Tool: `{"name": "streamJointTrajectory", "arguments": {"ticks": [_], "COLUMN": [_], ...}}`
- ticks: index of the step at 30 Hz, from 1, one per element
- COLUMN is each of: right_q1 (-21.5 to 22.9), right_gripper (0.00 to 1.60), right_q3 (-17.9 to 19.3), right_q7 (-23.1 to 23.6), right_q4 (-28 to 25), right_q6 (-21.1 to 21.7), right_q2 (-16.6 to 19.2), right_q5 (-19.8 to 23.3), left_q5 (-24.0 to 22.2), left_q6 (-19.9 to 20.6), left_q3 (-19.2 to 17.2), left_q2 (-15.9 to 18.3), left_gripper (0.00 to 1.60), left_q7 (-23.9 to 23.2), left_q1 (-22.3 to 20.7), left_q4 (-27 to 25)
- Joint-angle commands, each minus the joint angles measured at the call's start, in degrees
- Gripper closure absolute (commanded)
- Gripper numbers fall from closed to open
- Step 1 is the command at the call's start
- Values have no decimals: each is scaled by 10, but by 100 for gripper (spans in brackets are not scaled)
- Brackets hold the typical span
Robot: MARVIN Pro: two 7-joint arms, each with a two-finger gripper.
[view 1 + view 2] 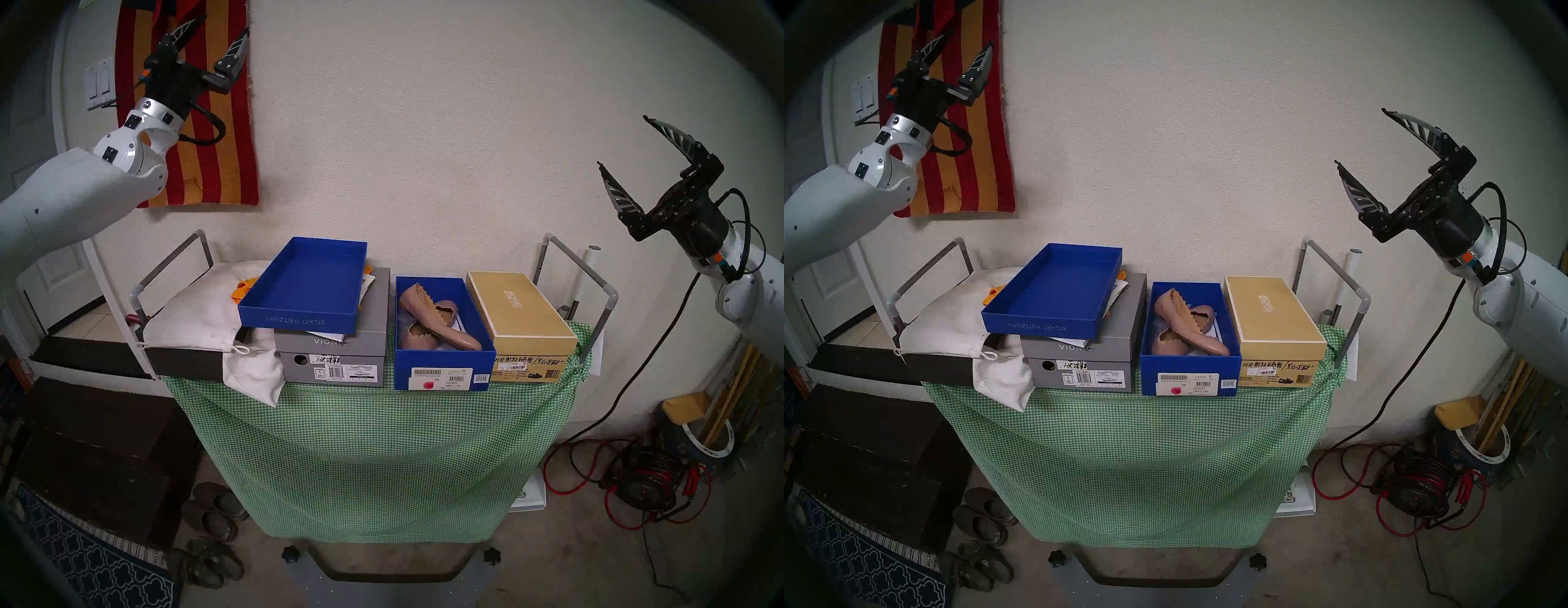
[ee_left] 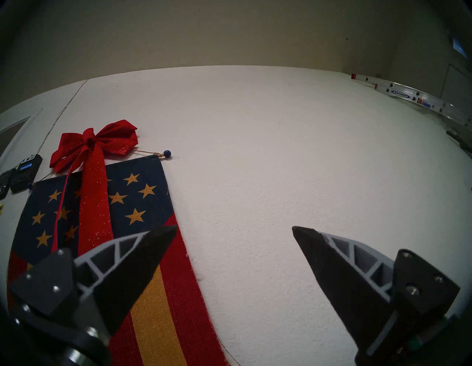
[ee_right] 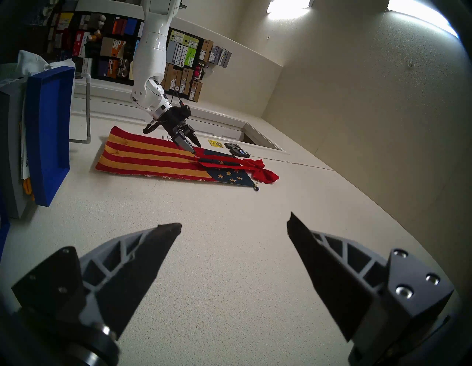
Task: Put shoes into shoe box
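Shoes [image 1: 437, 320]: both pink-beige flats w/ zigzag rims already lie inside shoe box [image 1: 443, 368], one crossed over the other, far one propped up on the pair. Box sits mid-table on the green check cloth [image 1: 373, 429].

Risks (judgement): the propped shoe rides near the rim, so a lid could jam on it or bend the leather. Blue tray [image 1: 305, 293], at 9 o'clock of the box, is perched askew on the grey box [image 1: 335, 352] over loose papers; a careless grab could slide it off or drag the papers. Tan box [image 1: 519, 316] touches or nearly touches the box at 3 o'clock, so there's little finger room on that side.

Text: tray reads STUART WEITZMAN, upside down. Grey box reads VIONIC on lid and label, plus handwritten "HR" and characters. Tan lid reads MICHAEL, 2nd line too small; front has handwritten "HR" + characters. Shoe box end has white barcode labels and a pink mark, print unreadable.

Left gripper [image 1: 212, 36] at 10 o'clock, high by the striped flag [image 1: 220, 140], jaws spread, empty. Right gripper [image 1: 623, 142] at 2 o'clock, jaws spread, empty.
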Motion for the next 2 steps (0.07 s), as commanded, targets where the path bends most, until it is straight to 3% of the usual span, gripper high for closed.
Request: {"name": "streamJointTrajectory", "arguments": {"ticks": [1,2], "right_q1": [-4,-5], "right_gripper": [0,0], "right_q3": [6,7], "right_q7": [-54,-55], "right_q4": [-2,-2], "right_q6": [1,1], "right_q2": [-1,-1], "right_q5": [-3,-3], "left_q5": [-4,-5], "left_q6": [-5,-4], "left_q3": [0,0], "left_q2": [52,57], "left_gripper": [0,0], "left_q7": [-4,-5], "left_q1": [-2,-2], "left_q4": [-52,-60]}}
